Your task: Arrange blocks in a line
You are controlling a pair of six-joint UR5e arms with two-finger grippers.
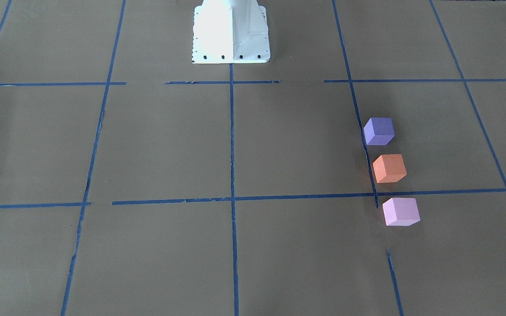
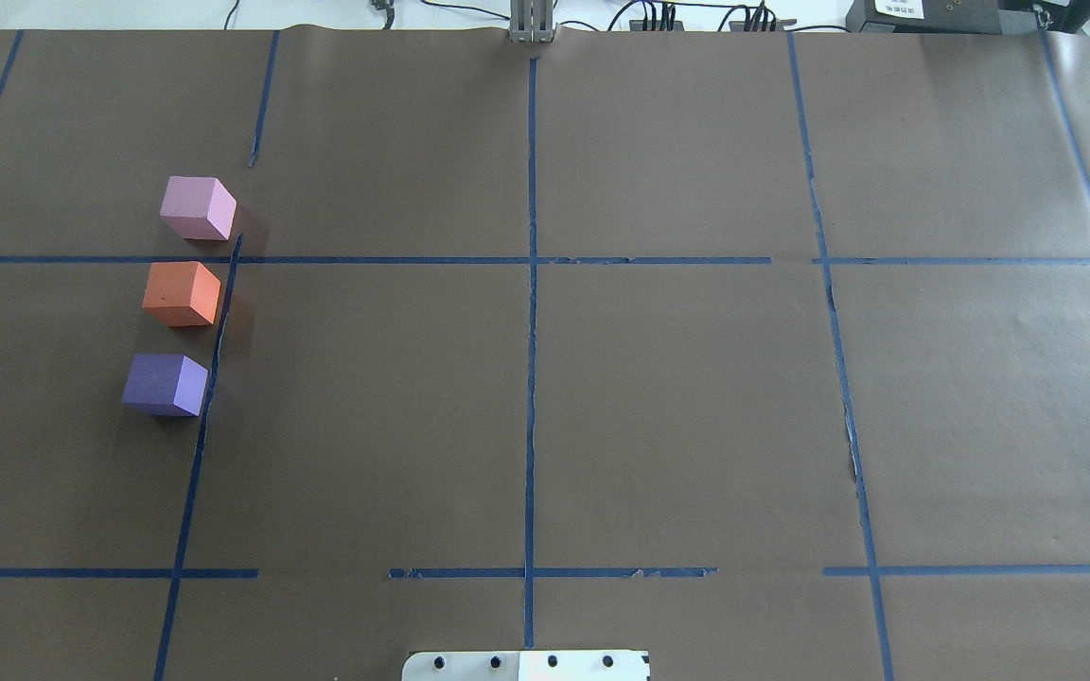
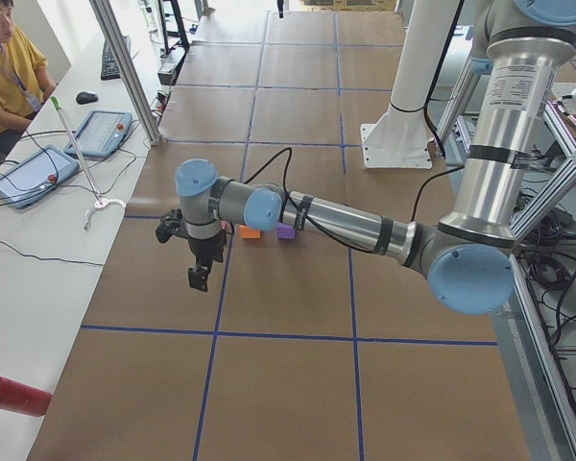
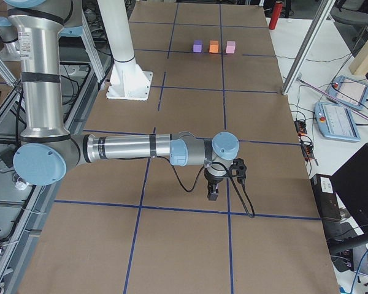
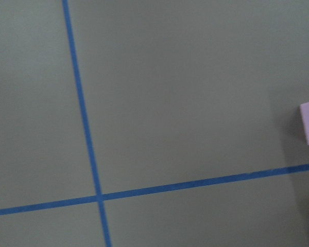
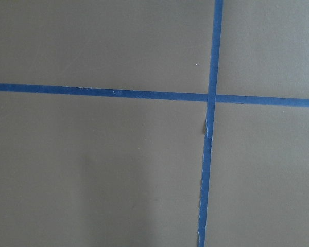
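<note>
The left gripper [image 3: 200,279] and right gripper [image 4: 213,195] hang clear of the blocks [image 1: 389,168]; both are parted.

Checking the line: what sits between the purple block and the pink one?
The orange block, with gaps to the purple block and pink block; the overhead view shows it.

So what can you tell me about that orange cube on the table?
The orange block is a small matte cube, foam-like, with a tiny dark speck on top. It sits flat on the brown paper, between the purple block and the pink block, touching neither, beside a blue tape line. Nothing grips it.
</note>
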